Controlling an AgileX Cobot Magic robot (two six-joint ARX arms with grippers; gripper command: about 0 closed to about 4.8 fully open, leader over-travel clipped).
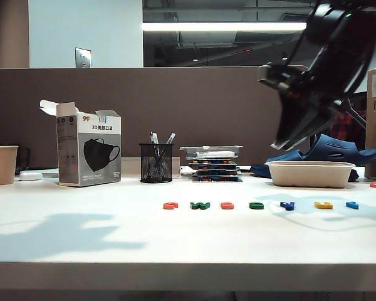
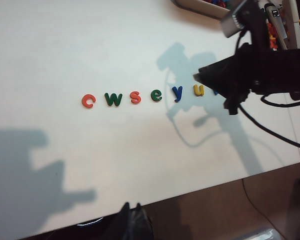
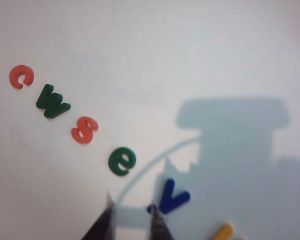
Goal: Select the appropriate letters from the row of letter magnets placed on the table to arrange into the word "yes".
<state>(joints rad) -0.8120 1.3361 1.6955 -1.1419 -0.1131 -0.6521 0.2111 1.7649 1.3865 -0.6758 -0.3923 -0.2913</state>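
The row of letter magnets lies on the white table [image 1: 81,232]: orange-red c [image 1: 170,205], dark green w [image 1: 200,205], orange-red s [image 1: 227,205], green e [image 1: 256,205], dark blue y [image 1: 287,205], yellow u [image 1: 323,205] and a light blue letter [image 1: 351,204]. My right gripper [image 3: 132,212] hangs above the row, open, nothing between its fingers; the y [image 3: 172,197] lies just beside one fingertip [image 3: 157,220], with e [image 3: 122,161] and s [image 3: 84,130] further along. My left gripper [image 2: 131,206] hovers over the table's front edge, away from the row, tips together.
Along the back stand a paper cup [image 1: 1,164], a face-mask box [image 1: 88,150], a mesh pen holder [image 1: 156,163], stacked boxes [image 1: 212,164], a beige tray [image 1: 310,174] and blue slippers [image 1: 338,150]. The right arm [image 2: 260,70] reaches over the row's right end.
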